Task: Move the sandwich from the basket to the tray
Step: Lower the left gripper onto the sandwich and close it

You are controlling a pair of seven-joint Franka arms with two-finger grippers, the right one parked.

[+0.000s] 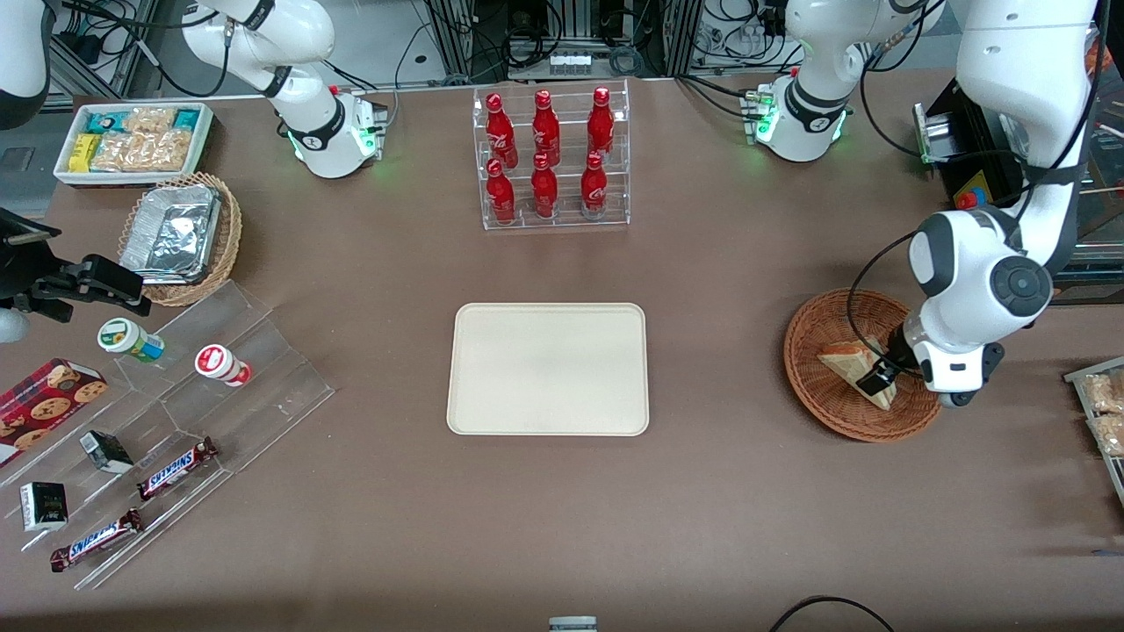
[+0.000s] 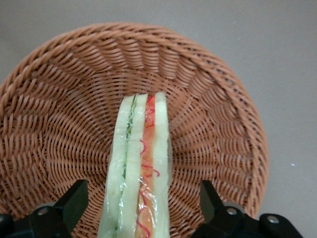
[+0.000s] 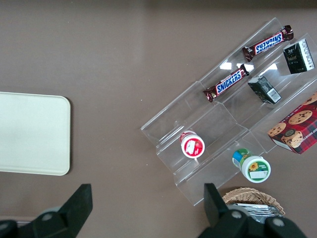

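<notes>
We see the small white-bread sandwich [image 2: 140, 168] with red and green filling standing on its edge in the round brown woven basket [image 1: 821, 338]. The left arm's black gripper [image 1: 881, 376] is low over the basket. Its two fingers [image 2: 74, 201] are wide apart, one on each side of the sandwich, not touching it. The flat cream tray [image 1: 549, 369] lies bare, well apart, mid-table.
</notes>
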